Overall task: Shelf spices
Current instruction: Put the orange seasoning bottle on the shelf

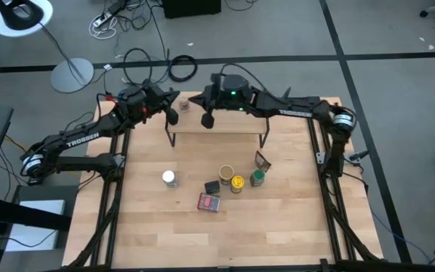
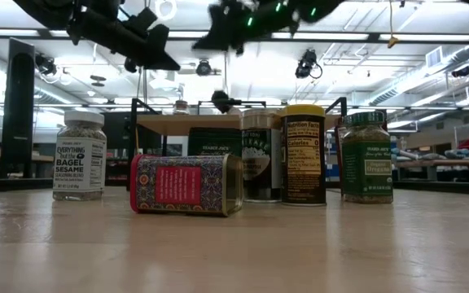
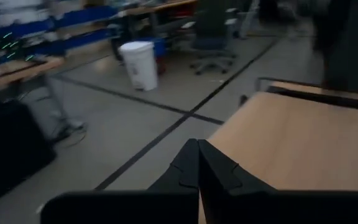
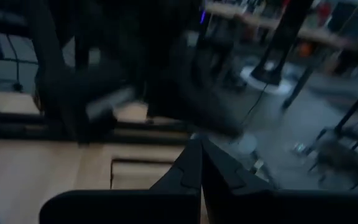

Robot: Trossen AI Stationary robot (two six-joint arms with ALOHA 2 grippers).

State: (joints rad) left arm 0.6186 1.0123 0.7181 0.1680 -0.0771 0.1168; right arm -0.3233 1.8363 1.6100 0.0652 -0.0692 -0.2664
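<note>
The shelf (image 1: pixel 217 125) stands at the table's far side on thin black legs; in the low view its shelf board (image 2: pixel 234 120) shows behind the jars. A small tan-capped jar (image 1: pixel 185 104) stands on its far left part. My left gripper (image 1: pixel 172 115), shut, hovers over the shelf's left end. My right gripper (image 1: pixel 208 119), shut, is over the shelf's left part. On the table stand a white-lidded jar (image 1: pixel 169 178), brown canister (image 1: pixel 226 174), yellow-lidded jar (image 1: pixel 238 183) and green jar (image 1: pixel 257 178). The dark tin (image 1: pixel 213 187) and red tin (image 1: pixel 209 202) lie there too.
Another dark tin (image 1: pixel 263 160) sits tilted just in front of the shelf's right leg (image 1: pixel 264 140). Bare tabletop (image 1: pixel 225 238) lies near the front edge. Black frame rails (image 1: pixel 112 196) run along both table sides. Cables and a lamp base (image 1: pixel 72 74) are on the floor beyond.
</note>
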